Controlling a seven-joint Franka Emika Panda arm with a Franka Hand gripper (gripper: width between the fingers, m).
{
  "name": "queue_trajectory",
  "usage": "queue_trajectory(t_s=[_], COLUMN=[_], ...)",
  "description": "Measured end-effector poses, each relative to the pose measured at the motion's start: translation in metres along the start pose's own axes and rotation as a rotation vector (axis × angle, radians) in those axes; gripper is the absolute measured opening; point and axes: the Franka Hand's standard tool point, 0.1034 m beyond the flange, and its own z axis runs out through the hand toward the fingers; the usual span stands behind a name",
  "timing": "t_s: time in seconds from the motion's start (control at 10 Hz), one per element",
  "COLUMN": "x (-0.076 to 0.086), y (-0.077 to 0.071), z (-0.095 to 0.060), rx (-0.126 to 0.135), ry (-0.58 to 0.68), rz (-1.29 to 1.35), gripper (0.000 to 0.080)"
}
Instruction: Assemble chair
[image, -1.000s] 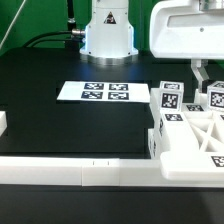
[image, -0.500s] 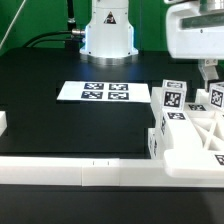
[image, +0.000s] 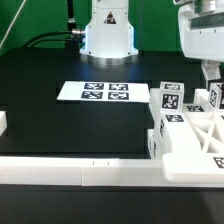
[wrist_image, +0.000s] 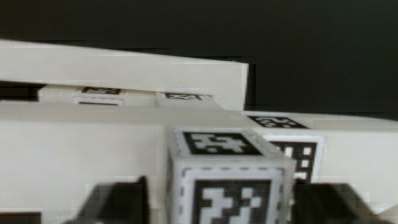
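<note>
- Exterior view: the white Franka arm's gripper (image: 211, 72) hangs at about two o'clock in the frame, its fingers pointing down over a small white plastic leg block with a black-and-white tag (image: 217, 97) at the exterior view's right edge; whether the fingers are released or clenched on it cannot be told from here
- A second small white tagged leg block (image: 169, 97) stands upright just beside it toward nine o'clock; both rise behind the white X-braced plastic chair frame (image: 192, 137), which lies at about four o'clock on the black counter (image: 60, 125)
- The thin flat white marker board with four tags (image: 106, 92) lies near the middle of the counter, its right end right beside the chair parts; a long white border rail (image: 75, 171) runs along the six o'clock edge
- Wrist view: a tagged white leg block (wrist_image: 230, 180) stands between the two dark fingers (wrist_image: 118, 205); contact is not clear; white slab-like chair parts (wrist_image: 125, 70) lie behind it
</note>
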Motion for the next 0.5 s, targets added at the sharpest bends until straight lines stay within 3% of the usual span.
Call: queue_trajectory(t_s=[0.1, 0.5], x=[-0.0012, 0.0016], y=[0.0005, 0.0014], z=[0.0, 0.0006], rx=[-0.009, -0.017], ry=[-0.002, -0.005], rz=[-0.078, -0.422], gripper=[0.0609, 0.0647])
